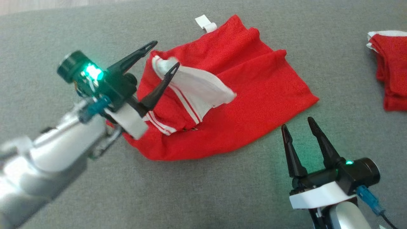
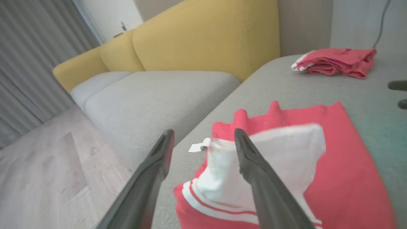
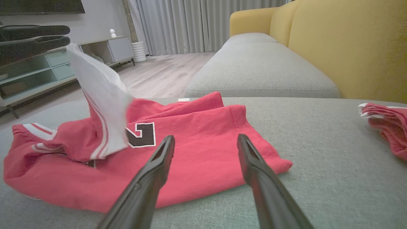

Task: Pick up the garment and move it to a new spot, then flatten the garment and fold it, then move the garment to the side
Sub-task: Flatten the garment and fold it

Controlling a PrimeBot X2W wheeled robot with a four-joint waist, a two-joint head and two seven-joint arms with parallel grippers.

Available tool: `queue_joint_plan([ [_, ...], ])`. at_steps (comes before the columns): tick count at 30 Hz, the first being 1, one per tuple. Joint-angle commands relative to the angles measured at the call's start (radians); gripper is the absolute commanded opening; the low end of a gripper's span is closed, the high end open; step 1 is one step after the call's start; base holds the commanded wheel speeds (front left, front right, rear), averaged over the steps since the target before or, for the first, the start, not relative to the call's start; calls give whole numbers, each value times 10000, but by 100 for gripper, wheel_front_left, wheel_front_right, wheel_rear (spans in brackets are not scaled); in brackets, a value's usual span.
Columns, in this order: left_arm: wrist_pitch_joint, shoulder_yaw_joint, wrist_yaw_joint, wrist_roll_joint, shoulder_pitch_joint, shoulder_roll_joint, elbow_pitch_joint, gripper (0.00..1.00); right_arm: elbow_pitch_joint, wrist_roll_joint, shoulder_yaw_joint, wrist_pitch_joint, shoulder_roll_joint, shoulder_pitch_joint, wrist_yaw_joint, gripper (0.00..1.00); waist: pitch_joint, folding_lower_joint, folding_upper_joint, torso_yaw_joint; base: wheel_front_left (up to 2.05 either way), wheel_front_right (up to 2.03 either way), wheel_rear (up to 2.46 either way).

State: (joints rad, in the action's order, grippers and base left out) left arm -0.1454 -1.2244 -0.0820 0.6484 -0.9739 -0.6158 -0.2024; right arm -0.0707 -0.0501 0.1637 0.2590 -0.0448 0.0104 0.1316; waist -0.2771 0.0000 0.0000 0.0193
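On the grey cushion point(image 1: 222, 190) in front of you lies the red garment point(image 1: 254, 95), rumpled, near the middle and well short of the edges. Its white flap point(image 1: 203, 89), trimmed with red and white stripes, stands up off the cloth. Your left hand point(image 1: 164, 54) hangs over that flap, fingers spread wide and grasping nothing. One finger crosses the flap's top corner, and you cannot tell whether it touches. Your right hand point(image 1: 297, 124) is also released and empty, low over the cushion just beside the garment's near hem.

A white tag point(image 1: 205, 23) lies at the garment's far edge, its print too small to read. The right wrist view gives you what the head view does not: a black figure point(image 3: 141, 135) edged in white on the red, partly under the flap and not legible. Both wrist views add a yellow sofa back point(image 2: 206, 35), and the left one a wood floor point(image 2: 38, 165). A folded red pile point(image 1: 391, 73) sits well apart to your right.
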Motion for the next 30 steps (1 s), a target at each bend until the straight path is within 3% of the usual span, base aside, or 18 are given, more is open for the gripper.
queue_joint_plan([
  [1, -312, 575, -422, -124, -78, 45, 64, 100, 296, -4, 219, 28, -54, -166, -9, 100, -55, 0, 0, 60, 0, 0, 0],
  [3, -602, 590, -970, -276, 177, 568, -77, 100, 296, 6, 183, 28, -54, -95, -9, 100, -128, 0, 0, 92, 0, 0, 0],
  [6, -843, 368, -1450, -634, 422, 1487, -374, 100, 289, 33, 172, 28, -54, -23, -9, 100, -225, 0, 0, 132, 0, 0, 0],
  [10, -795, -140, -1483, -1175, 496, 2742, -1140, 100, 298, 57, 191, 28, -54, -48, -9, 100, -335, 0, 0, 189, 0, 0, 0],
  [13, -307, -329, -1240, -1296, 479, 3631, -1870, 100, 284, 88, 215, 28, -54, -131, -9, 100, -431, 0, 0, 228, 0, 0, 0],
  [17, 424, -387, -1267, -1296, 240, 4532, -3082, 100, 234, 120, 401, 28, -54, -286, -9, 100, -566, 0, 0, 434, 0, 0, 0],
  [23, 1837, -486, -1315, -1853, -308, 5083, -5024, 100, 139, 0, 604, 28, -54, -365, -9, 100, -720, 0, 0, 955, 0, 0, 0],
  [30, 2438, -524, -1265, -2425, -651, 5213, -6306, 100, 140, -116, 634, 28, -54, -376, -9, 100, -840, 0, 0, 1381, 0, 0, 0],
])
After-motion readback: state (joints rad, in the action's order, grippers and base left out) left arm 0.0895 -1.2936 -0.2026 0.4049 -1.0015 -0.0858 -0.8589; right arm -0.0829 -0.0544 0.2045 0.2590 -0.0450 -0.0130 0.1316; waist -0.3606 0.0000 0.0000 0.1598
